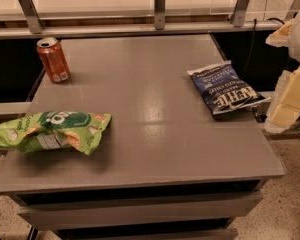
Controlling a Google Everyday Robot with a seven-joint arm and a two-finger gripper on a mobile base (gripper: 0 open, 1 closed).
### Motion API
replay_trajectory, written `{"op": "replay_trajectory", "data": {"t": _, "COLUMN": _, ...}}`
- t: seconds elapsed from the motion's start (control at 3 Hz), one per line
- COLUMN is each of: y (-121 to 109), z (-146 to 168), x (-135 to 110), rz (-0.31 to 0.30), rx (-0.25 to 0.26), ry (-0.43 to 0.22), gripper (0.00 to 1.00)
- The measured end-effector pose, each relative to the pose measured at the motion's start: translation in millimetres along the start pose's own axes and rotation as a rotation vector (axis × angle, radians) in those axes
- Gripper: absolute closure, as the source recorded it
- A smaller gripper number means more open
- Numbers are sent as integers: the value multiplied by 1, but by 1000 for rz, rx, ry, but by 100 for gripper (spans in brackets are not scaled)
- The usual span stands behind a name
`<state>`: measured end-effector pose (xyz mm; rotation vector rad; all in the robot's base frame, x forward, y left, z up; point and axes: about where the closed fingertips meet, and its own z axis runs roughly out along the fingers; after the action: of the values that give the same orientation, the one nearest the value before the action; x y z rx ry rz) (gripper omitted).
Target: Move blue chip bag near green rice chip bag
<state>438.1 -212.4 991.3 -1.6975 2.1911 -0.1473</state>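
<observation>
A grey table (150,109) is taking up most of the camera view, its flat top catching a soft glare near the middle and its front face (140,211) showing stacked drawer-like layers below the near edge. Speckled floor (290,204) is showing past the table's front right corner. Beyond the table's far edge a pale metal rail (115,30) is running across the view, with upright brackets rising from it. The green rice chip bag (55,130) is lying crumpled on the table's left side, close to the near edge, with its left end hanging out past the table's left edge. The blue chip bag (226,89) is lying flat on the table's right side, about midway between far and near edges, its lower right corner sitting at the table's right edge; its white lettering is reading upside down from this view. The two bags are lying well apart, with the bare middle of the table between them. The gripper (289,104) is hanging off the table's right side, beyond the edge, showing as cream and yellowish blocks cut off by the frame; it is not touching the blue chip bag, it is gripping nothing that can be seen, and I cannot tell how far the claw is open. An orange soda can (53,60) is standing upright near the table's far left corner.
</observation>
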Motion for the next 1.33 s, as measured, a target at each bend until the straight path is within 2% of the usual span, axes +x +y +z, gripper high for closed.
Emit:
{"op": "replay_trajectory", "data": {"t": 0.33, "y": -2, "z": 0, "x": 0, "rz": 7, "rx": 9, "ry": -3, "gripper": 0}}
{"op": "replay_trajectory", "data": {"t": 0.67, "y": -21, "z": 16, "x": 3, "rz": 33, "rx": 45, "ry": -25, "gripper": 0}}
{"op": "replay_trajectory", "data": {"t": 1.33, "y": -85, "z": 103, "x": 15, "rz": 146, "rx": 65, "ry": -48, "gripper": 0}}
